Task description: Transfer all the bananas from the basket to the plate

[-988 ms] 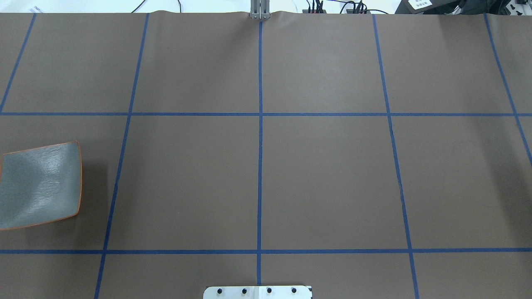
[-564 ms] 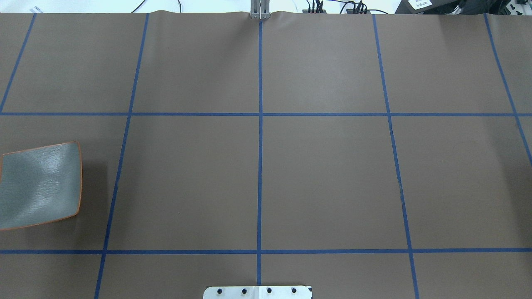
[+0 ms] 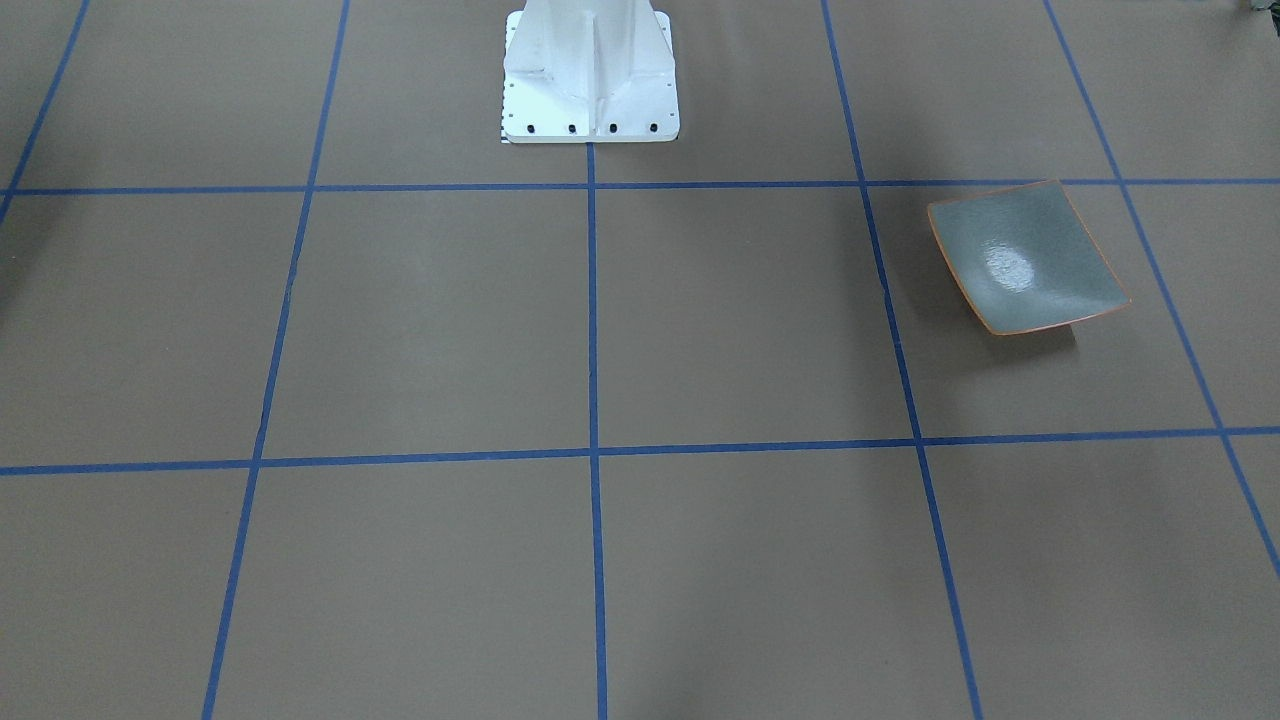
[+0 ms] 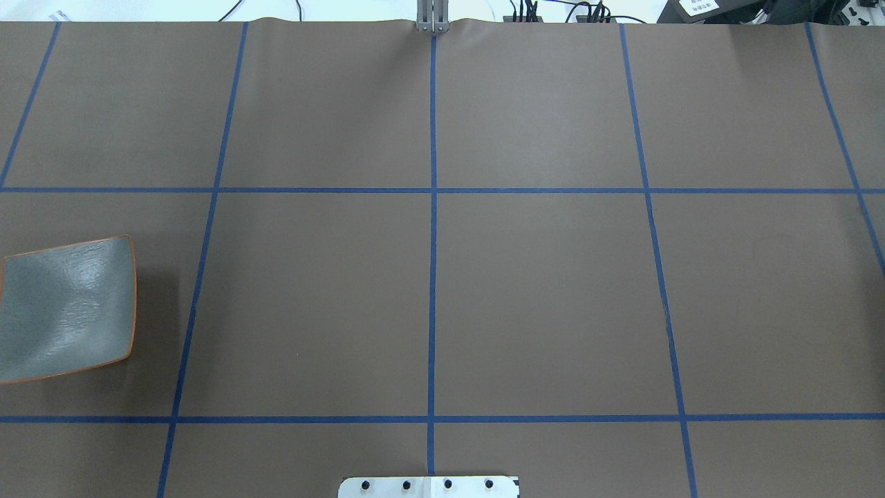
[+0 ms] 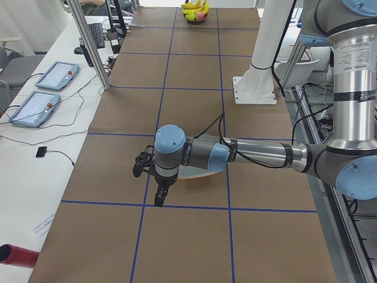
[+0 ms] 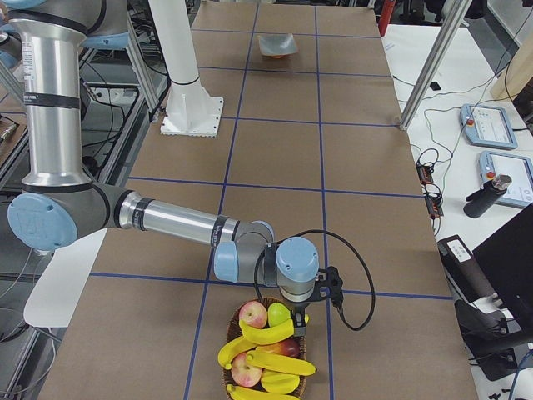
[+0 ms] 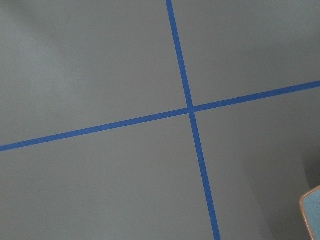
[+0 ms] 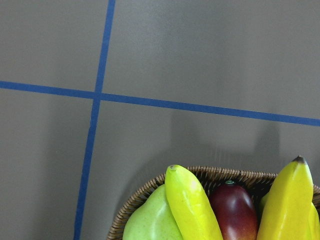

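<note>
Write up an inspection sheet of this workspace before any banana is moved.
Surface: brown table cover with a blue tape grid, lying flat.
Job's things: bananas lie in the basket; none are on the plate, which is bare at the table's other end.
Clutter: apples and a pear share the basket.
Grippers: left gripper hangs beside the plate and right gripper is over the basket; open or shut cannot be told.
Cables: a black lead loops from the right wrist.
Surroundings: teach pendants on the side bench; white pedestal.
</note>
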